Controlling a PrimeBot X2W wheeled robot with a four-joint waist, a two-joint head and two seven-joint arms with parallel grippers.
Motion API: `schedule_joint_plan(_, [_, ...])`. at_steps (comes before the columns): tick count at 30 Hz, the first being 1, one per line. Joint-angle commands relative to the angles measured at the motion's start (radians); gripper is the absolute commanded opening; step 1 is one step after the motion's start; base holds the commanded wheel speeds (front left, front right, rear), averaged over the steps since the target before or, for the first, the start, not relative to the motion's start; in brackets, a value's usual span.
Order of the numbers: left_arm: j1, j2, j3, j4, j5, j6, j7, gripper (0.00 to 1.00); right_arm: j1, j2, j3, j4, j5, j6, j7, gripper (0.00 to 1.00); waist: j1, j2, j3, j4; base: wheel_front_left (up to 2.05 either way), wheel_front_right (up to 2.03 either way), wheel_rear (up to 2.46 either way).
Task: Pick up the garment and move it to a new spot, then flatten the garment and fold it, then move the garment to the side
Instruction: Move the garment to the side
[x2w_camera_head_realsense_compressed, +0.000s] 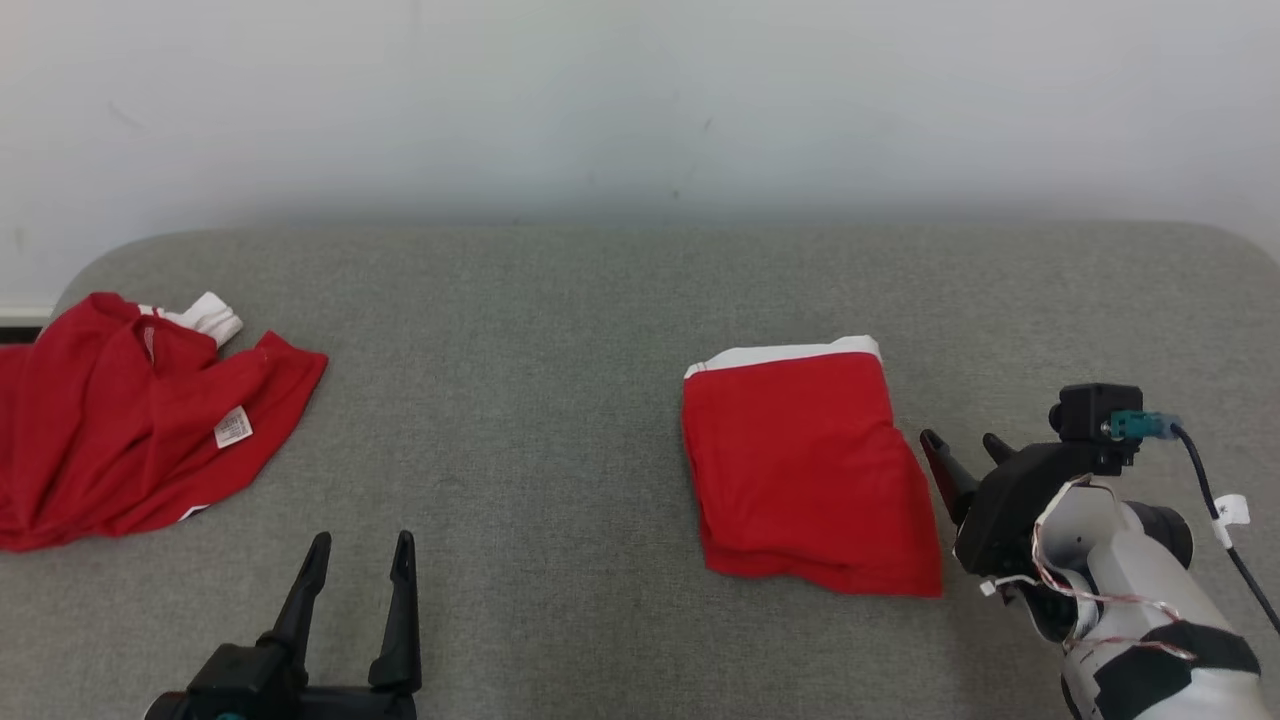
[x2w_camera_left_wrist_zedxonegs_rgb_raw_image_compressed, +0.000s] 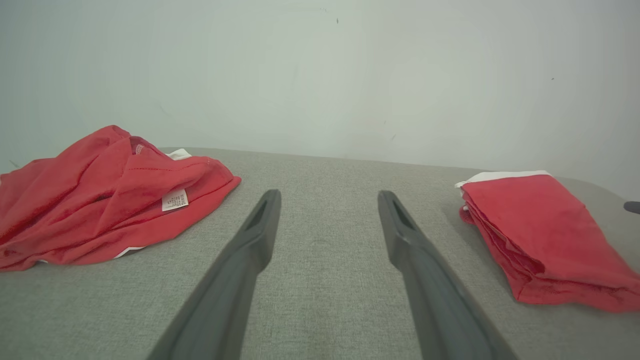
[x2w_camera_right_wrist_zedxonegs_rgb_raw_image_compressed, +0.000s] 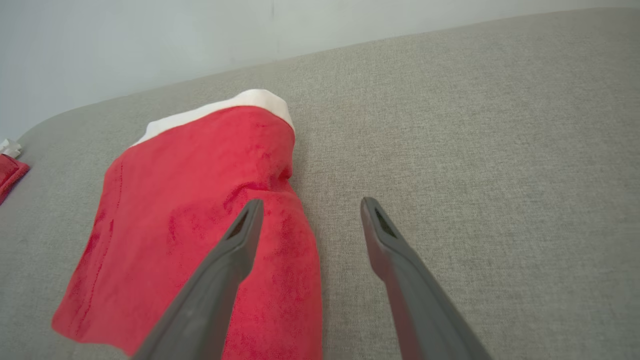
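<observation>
**Folded red garment (x2w_camera_head_realsense_compressed: 810, 470) lies beside robot's released right claw (x2w_camera_head_realsense_compressed: 959, 437)**

A red garment with a white band along its far edge lies folded into a neat rectangle on the grey fabric-covered tabletop (x2w_camera_head_realsense_compressed: 560, 330), right of centre in the head view. The right claw sits just beside the bundle's right edge, its two dark fingers spread apart and grasping nothing. In the right wrist view one finger crosses the garment's near corner while the other is over bare fabric; whether the first finger touches the cloth cannot be told. The left claw (x2w_camera_head_realsense_compressed: 362, 540) hovers at the near edge, left of centre, fingers likewise spread and empty, pointing towards the pale wall (x2w_camera_head_realsense_compressed: 640, 100) over bare tabletop. Well apart from the folded piece, at the far left, a second red garment (x2w_camera_head_realsense_compressed: 130, 420) lies crumpled, with a white label (x2w_camera_head_realsense_compressed: 232, 427) showing on its upper fold and a white trim at its far end.
</observation>
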Motion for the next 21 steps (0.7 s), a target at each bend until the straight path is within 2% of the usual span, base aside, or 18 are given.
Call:
schedule_joint_plan(1, [-0.017,0.0,-0.003,0.0,-0.003,-0.004,-0.001,1.0,-0.02,-0.008,-0.001,0.014,-0.003,-0.002,0.01,1.0,-0.0001,-0.0001,0.054,0.05,0.0,0.0,0.0])
schedule_joint_plan(9, [-0.055,0.0,-0.028,0.001,-0.013,-0.006,-0.001,1.0,-0.101,-0.015,0.038,0.14,0.01,-0.002,0.088,1.0,-0.0001,-0.0001,0.106,0.1,0.0,0.0,0.0])
schedule_joint_plan(13, [-0.06,0.0,-0.028,0.004,-0.015,-0.009,-0.001,1.0,-0.119,-0.027,0.054,0.187,-0.006,-0.002,0.088,1.0,-0.0001,-0.0001,0.117,0.107,0.0,0.0,0.0])
schedule_joint_plan(14, [-0.061,0.0,-0.027,0.005,-0.015,-0.01,-0.001,1.0,-0.12,-0.027,0.057,0.201,-0.009,-0.003,0.089,0.97,-0.0001,-0.0001,0.118,0.107,0.0,0.0,0.0])
schedule_joint_plan(15, [-0.063,0.0,-0.026,0.006,-0.014,-0.011,-0.001,1.0,-0.122,-0.028,0.06,0.214,-0.012,-0.002,0.09,0.32,-0.0001,-0.0001,0.12,0.107,0.0,0.0,0.0])
schedule_joint_plan(16, [-0.065,0.0,-0.025,0.007,-0.012,-0.012,-0.001,1.0,-0.124,-0.028,0.066,0.223,-0.019,-0.002,0.09,0.04,-0.0001,-0.0001,0.122,0.106,0.0,0.0,0.0])
schedule_joint_plan(17, [-0.067,0.0,-0.023,0.007,-0.011,-0.012,-0.001,1.0,-0.125,-0.025,0.072,0.229,-0.021,-0.002,0.086,0.0,-0.0001,-0.0001,0.123,0.104,0.0,0.0,0.0])
schedule_joint_plan(21, [-0.066,0.0,-0.012,0.007,-0.002,-0.013,-0.001,1.0,-0.14,-0.035,0.102,0.232,-0.034,-0.003,0.078,0.0,-0.0001,-0.0001,0.123,0.081,0.0,0.0,0.0])
